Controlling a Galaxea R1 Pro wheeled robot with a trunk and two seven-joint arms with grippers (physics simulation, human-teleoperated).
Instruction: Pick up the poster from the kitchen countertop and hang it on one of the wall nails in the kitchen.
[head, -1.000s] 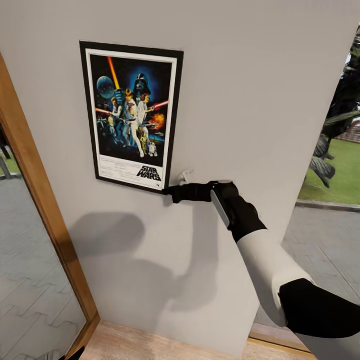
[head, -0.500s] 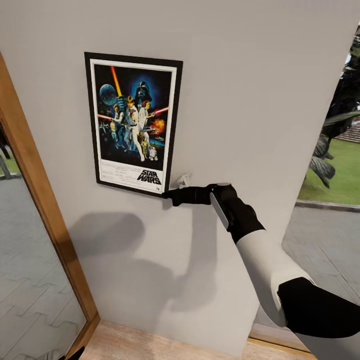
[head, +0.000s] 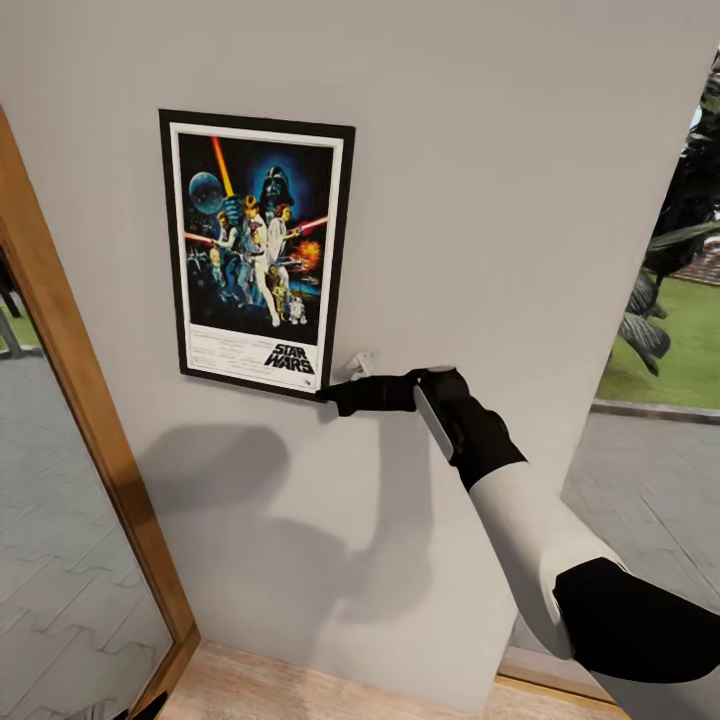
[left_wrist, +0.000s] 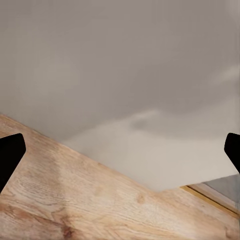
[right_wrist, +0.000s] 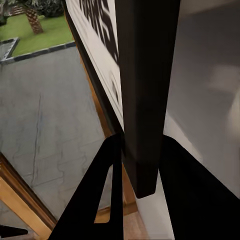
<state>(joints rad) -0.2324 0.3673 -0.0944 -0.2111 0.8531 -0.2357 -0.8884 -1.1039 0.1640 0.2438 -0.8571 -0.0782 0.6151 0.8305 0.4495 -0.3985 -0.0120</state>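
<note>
The Star Wars poster (head: 255, 255) stands upright and just off the pale grey wall (head: 520, 200), black frame and white border facing me. My right gripper (head: 335, 393) is shut on the poster's lower right corner, its arm reaching in from the right. In the right wrist view the dark frame edge (right_wrist: 147, 90) runs between the two black fingers (right_wrist: 102, 195). My left gripper (left_wrist: 120, 150) is open, pointing at wood floor and the wall's foot, with nothing between its tips. The wall nail is hidden or out of view, and the countertop is out of view.
A wood-framed glass panel (head: 80, 400) borders the wall on the left, with grey paving beyond. Right of the wall, glass shows plants and lawn (head: 680, 300). Light wood plank floor (head: 260, 690) lies at the wall's foot.
The poster has moved a little down and to the left in front of the wall with my right gripper, and it hangs straighter now.
</note>
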